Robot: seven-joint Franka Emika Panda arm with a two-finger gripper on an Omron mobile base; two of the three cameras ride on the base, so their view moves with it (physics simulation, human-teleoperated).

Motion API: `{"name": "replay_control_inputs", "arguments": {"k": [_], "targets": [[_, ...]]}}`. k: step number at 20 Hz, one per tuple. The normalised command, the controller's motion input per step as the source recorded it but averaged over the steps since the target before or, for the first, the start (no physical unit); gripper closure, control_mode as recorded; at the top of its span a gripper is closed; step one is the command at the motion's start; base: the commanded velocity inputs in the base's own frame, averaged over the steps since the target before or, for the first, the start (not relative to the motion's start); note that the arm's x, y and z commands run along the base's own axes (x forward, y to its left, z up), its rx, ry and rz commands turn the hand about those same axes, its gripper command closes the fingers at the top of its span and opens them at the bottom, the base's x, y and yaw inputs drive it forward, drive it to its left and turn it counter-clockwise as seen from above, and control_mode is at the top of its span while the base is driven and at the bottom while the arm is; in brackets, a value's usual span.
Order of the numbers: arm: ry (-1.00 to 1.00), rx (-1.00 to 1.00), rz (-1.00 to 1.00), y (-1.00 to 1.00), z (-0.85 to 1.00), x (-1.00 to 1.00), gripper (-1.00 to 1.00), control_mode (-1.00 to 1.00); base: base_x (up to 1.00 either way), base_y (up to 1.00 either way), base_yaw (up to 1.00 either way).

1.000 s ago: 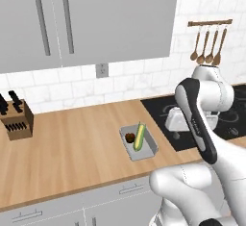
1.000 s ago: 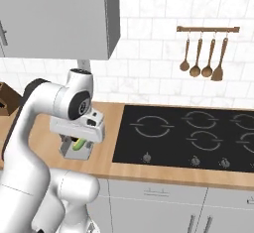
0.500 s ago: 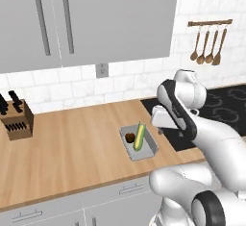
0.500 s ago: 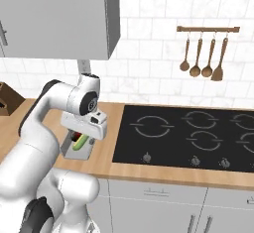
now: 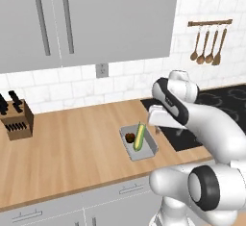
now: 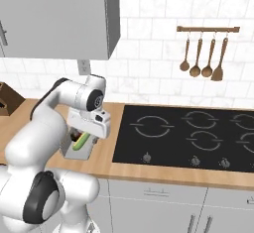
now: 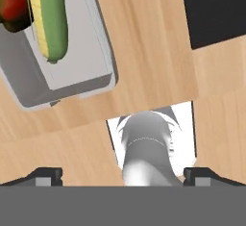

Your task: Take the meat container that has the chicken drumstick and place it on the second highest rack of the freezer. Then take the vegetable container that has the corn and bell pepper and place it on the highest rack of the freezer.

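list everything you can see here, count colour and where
vegetable container: 1, grey, on the wooden counter left of the cooktop
corn: 1, yellow with green husk, lying in the container
bell pepper: 1, red, in the container beside the corn
knife block: 1, brown with black handles, far left of the counter
cooktop: 1, black, set in the counter
utensils: 4, wooden, hanging on a wall rail
wall cabinets: grey, above the counter
outlet: 1, grey, on the white tiles
gripper: 1, dark fingertips spread, above the counter by the container
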Motion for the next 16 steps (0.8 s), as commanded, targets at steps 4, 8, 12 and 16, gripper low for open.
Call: {"name": "replay_control_inputs", "arguments": {"k": [4, 8, 12, 16], "targets": [[0.0, 0.0, 0.0, 0.01, -0.63, 0.15, -1.0, -1.0, 0.0, 0.0, 0.0], [0.0, 0.0, -0.01, 0.15, -0.42, 0.16, -1.0, -1.0, 0.0, 0.0, 0.0], [0.0, -0.07, 0.0, 0.29, -0.03, 0.12, -1.0, -1.0, 0.0, 0.0, 0.0], [-0.05, -0.03, 0.0, 0.2, -0.02, 0.21, -1.0, -1.0, 0.0, 0.0, 0.0]]}}
